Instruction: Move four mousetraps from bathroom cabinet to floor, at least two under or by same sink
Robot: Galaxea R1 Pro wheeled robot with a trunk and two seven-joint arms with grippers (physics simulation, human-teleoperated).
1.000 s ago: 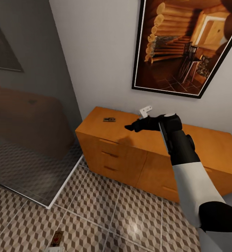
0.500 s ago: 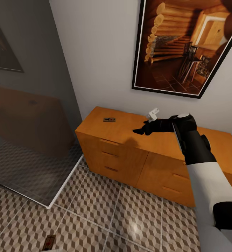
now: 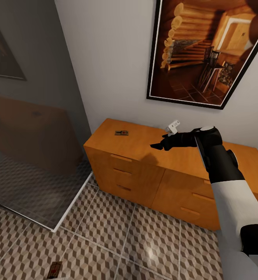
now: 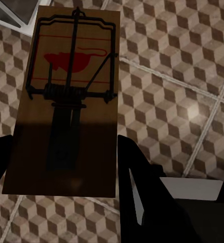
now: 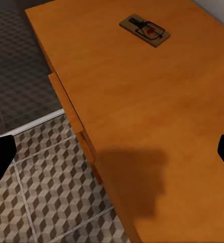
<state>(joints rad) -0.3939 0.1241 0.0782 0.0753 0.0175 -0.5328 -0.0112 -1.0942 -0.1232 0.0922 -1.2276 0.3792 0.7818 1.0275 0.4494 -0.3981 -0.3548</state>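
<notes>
One mousetrap (image 3: 121, 133) lies flat on the left part of the orange-brown cabinet (image 3: 171, 163) top; the same mousetrap (image 5: 145, 29) shows in the right wrist view on the cabinet (image 5: 157, 111). My right gripper (image 3: 159, 145) hovers over the cabinet top to the right of that trap, open, with nothing between its widely spread fingers. Another mousetrap (image 4: 74, 66) sits between the fingers of my left gripper (image 4: 64, 144), which is shut on it above the cube-patterned bathroom floor (image 4: 173, 96). That held mousetrap (image 3: 55, 268) appears at the bottom edge of the head view. The bathroom sink is out of view.
A glass shower screen (image 3: 35, 155) with a white base strip (image 3: 72, 202) stands left of the cabinet. A large framed picture (image 3: 206, 50) hangs on the wall above it. Tiled floor (image 3: 144, 241) spreads in front of the drawers.
My right gripper has drawn back to the right, away from the trap on the cabinet. The trap in my left gripper has shifted slightly down and left in the head view.
</notes>
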